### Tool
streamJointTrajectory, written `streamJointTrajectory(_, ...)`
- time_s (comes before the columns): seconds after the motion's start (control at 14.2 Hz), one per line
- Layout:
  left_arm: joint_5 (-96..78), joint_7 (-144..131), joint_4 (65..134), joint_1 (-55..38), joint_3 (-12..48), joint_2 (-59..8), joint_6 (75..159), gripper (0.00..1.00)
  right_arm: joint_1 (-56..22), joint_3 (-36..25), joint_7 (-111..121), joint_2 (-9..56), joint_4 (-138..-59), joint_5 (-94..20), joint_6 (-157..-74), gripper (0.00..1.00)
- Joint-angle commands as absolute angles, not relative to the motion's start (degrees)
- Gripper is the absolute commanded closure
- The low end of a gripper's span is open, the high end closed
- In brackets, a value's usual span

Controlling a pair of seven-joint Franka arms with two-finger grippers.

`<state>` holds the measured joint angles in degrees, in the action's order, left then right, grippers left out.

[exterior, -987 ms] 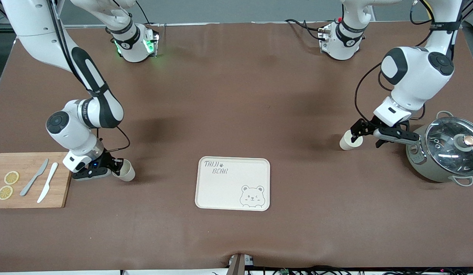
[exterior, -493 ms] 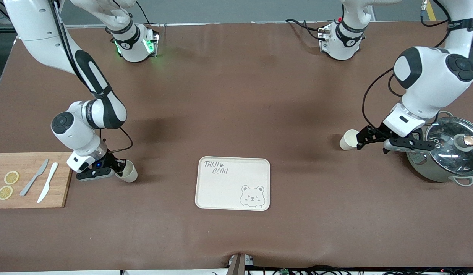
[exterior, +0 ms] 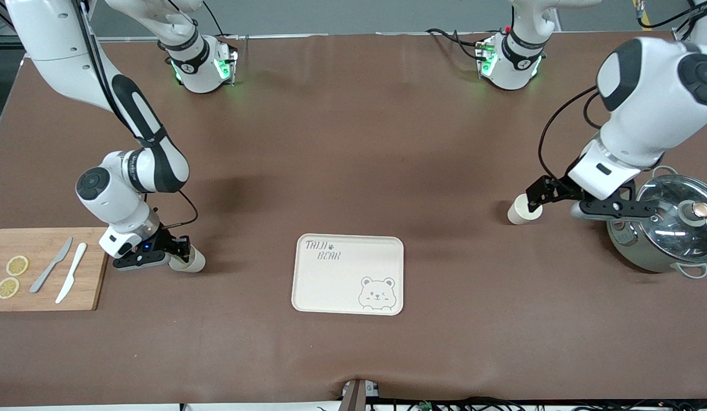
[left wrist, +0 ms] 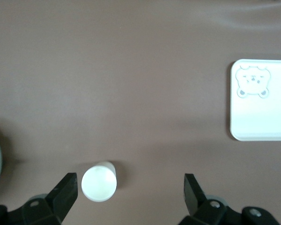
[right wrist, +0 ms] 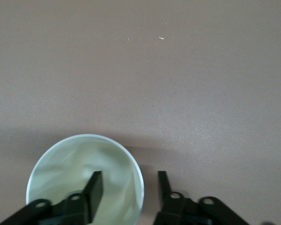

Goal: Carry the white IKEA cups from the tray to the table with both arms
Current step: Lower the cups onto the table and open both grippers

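One white IKEA cup [exterior: 191,265] stands upright on the brown table between the cutting board and the bear tray [exterior: 330,285]. My right gripper [exterior: 179,254] is over its rim. In the right wrist view the cup [right wrist: 65,164] shows one finger [right wrist: 96,190] inside it and the other outside; the right gripper [right wrist: 129,185] is open and clear of the wall. The second cup [exterior: 519,214] stands beside the pot. My left gripper [exterior: 545,197] hovers open above it. In the left wrist view that cup [left wrist: 99,182] sits close to one finger of the left gripper [left wrist: 129,183].
A wooden cutting board [exterior: 45,294] with two knives and lemon slices lies at the right arm's end. A grey pot with a glass lid [exterior: 670,225] stands at the left arm's end, close to the left gripper. The tray [left wrist: 262,117] also shows in the left wrist view.
The right gripper set its tilted cup down upright and its jaws opened. The left arm rose above its cup, still open.
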<state>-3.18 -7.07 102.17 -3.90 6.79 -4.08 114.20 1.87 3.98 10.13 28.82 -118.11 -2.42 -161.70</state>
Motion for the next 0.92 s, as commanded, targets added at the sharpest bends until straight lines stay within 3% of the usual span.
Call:
streamJointTrajectory(0.0, -1.7, -8.0, 95.5, -3.5, 6.9, -4.6, 106.3, 0.0, 2.0, 4.1, 11.6, 28.2, -118.7, -4.0, -162.2, 0.0)
streamJointTrajectory(0.49, -1.8, -7.5, 88.1, -3.6, 6.1, -3.7, 96.9, 0.0, 2.7, 4.0, 12.1, 27.7, -117.4, -4.0, -160.1, 0.0)
streamJointTrajectory(0.85, -1.9, -6.9, 87.2, -4.1, 3.7, -1.6, 93.4, 0.0, 3.7, 4.0, 12.1, 25.7, -112.8, -4.0, -148.7, 0.0)
